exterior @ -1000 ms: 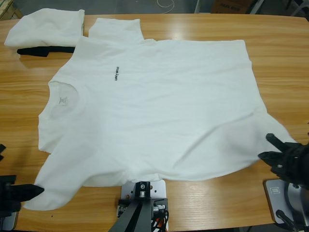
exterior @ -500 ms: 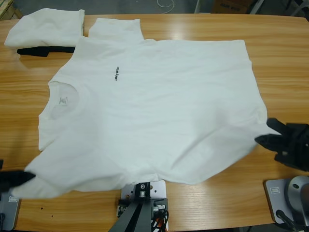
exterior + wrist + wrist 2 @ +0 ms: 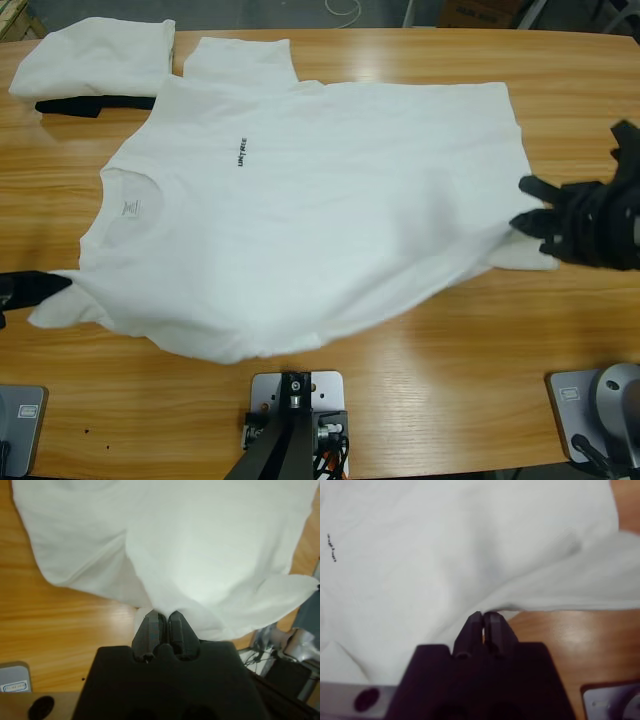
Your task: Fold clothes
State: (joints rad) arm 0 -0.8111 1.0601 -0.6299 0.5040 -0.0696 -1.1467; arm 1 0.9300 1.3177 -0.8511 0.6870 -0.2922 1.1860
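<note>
Left to right: the left gripper [image 3: 45, 285] enters at the left edge of the table [image 3: 430, 390], its fingers [image 3: 150, 630] pressed together on a pinch of the near sleeve of the spread T-shirt [image 3: 300, 200]; in the left wrist view the cloth gathers into a peak at the fingertips and falls away in soft folds. The shirt lies across the middle of the table, chest lettering [image 3: 241, 153] up and collar [image 3: 125, 205] toward the left, its near hem lifted and curling toward the far side. A folded white shirt [image 3: 95, 60] rests on a dark garment [image 3: 90, 103] at the far left corner, just beside the spread shirt's far sleeve. At the right, the right gripper [image 3: 530, 222] has its fingers [image 3: 472, 627] closed on the near hem corner. The fabric appears light, limp and easily stretched; it probably sags between the two holds, so corners and seams, where the layers are doubled, seem the safest places to grip.
</note>
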